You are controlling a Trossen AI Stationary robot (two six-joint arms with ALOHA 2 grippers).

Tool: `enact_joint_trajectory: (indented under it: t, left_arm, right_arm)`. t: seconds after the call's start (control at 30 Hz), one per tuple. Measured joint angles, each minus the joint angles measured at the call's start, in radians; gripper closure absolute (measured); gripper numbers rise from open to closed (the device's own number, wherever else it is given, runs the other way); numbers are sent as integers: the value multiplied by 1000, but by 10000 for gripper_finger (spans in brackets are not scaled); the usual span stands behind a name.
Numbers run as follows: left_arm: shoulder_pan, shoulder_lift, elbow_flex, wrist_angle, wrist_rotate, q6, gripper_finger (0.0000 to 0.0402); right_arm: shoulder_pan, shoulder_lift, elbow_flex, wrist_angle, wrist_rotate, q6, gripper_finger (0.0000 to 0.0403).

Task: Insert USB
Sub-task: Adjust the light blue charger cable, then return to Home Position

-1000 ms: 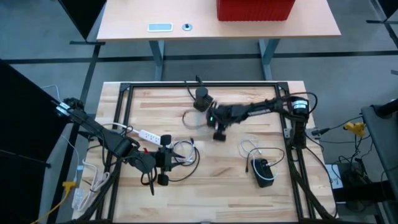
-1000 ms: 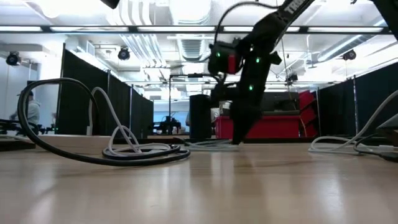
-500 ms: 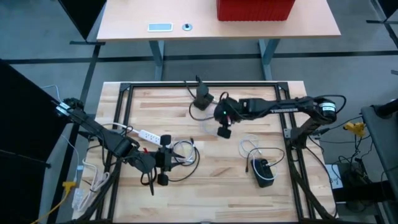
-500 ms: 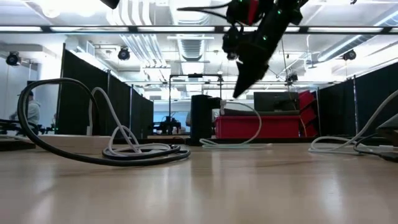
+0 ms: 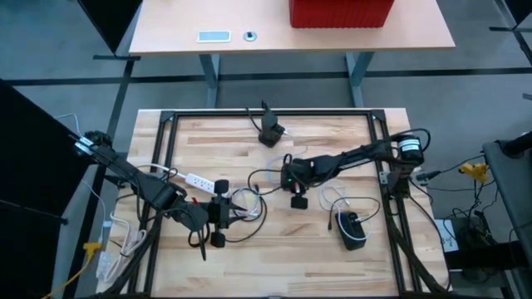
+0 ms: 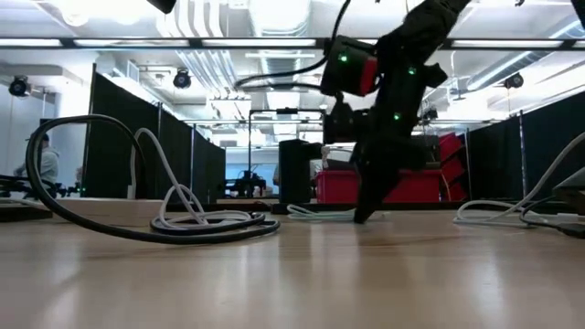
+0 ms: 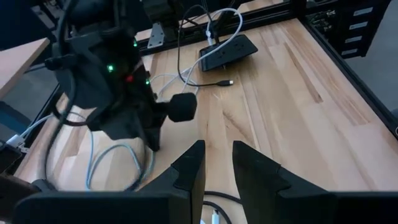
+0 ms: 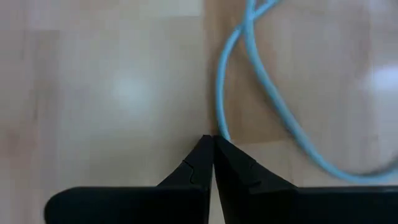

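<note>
The thin pale-blue USB cable (image 8: 261,81) loops over the wooden table right in front of the right gripper (image 8: 212,142), whose fingers are pressed together over the strand at their tips. Half a second ago this gripper hung high, nearer the black power brick (image 5: 269,129); now it is low at the table's middle, so the cable is probably being dragged toward a socket. The left gripper (image 7: 216,160) waits nearby, narrowly parted, holding nothing.
</note>
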Motion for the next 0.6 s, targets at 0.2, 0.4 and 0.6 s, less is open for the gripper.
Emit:
enact_joint_trajectory:
  t: [0.2,0.4,0.6]
  left_arm:
    - [5,0,-8,-3,-36,20,332]
    - [11,0,-18,-78,-181,7,332]
    - [23,-27,-18,-16,-105,72,332]
  right_arm:
    - [-41,-54,50,-2,350,-115,403]
    - [-31,-242,71,-9,311,-174,403]
    - [43,-516,8,-82,202,-147,403]
